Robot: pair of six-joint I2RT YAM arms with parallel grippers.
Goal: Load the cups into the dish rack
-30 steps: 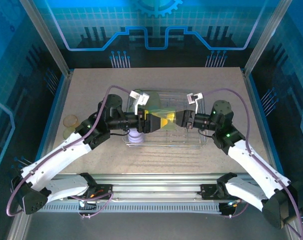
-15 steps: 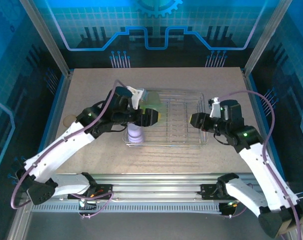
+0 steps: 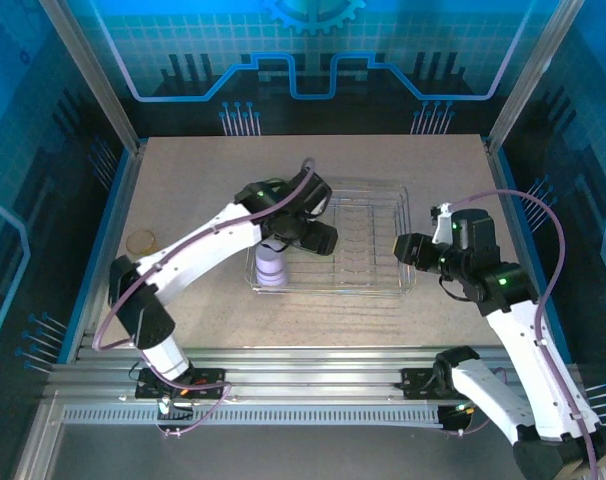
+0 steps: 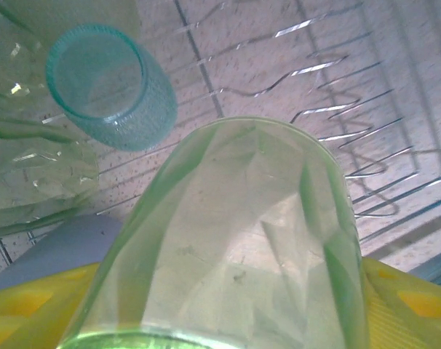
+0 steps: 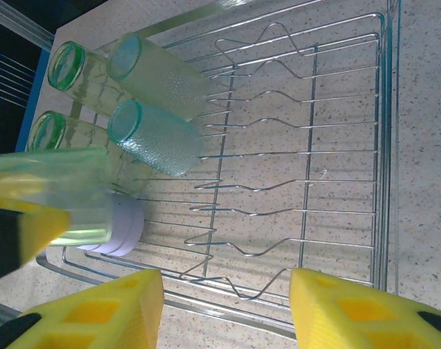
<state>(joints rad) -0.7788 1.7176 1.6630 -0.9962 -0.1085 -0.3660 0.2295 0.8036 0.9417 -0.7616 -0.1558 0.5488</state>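
Table: speckled beige stone-look tabletop (image 3: 183,170), flat and matte, across the middle of the overhead view.
Rack: rectangular silver wire dish rack (image 3: 368,245) at the centre of the overhead view. Thin shiny parallel rods, wavy divider wires, raised rim. It sits flat on the table. The right part is bare wire; the cups are bunched at its left end.
Left tool: left gripper (image 3: 315,238), black body, yellow pads with diamond-shaped recesses, over the rack's left part. The pads press on either side of a faceted translucent green plastic cup (image 4: 235,240).
Right tool: right gripper (image 5: 228,313), same yellow pads, spread apart with nothing between them. It is by the rack's right rim in the overhead view.
Held cup: is roughly upright in the grip above the rack's left end. Glossy walls with flat facets; left-centre of the right wrist view.
Teal cup: translucent teal pebbled plastic tumbler (image 5: 155,138), on end on the rods, mouth toward the upper left.
Pale cup: pale green pebbled translucent tumbler (image 5: 159,76), on end, just beside the teal one toward the frame top.
Clear pair: two clear green-rimmed tumblers (image 5: 78,80) (image 5: 49,131), on end at the upper left of the right wrist view.
Lavender cup: smooth opaque pale lavender cup (image 3: 271,270) at the rack's lower-left corner. Cannot tell which end is up.
Tan cup: pale tan round cup (image 3: 141,241), on the table at the left of the overhead view, well apart from the rack.
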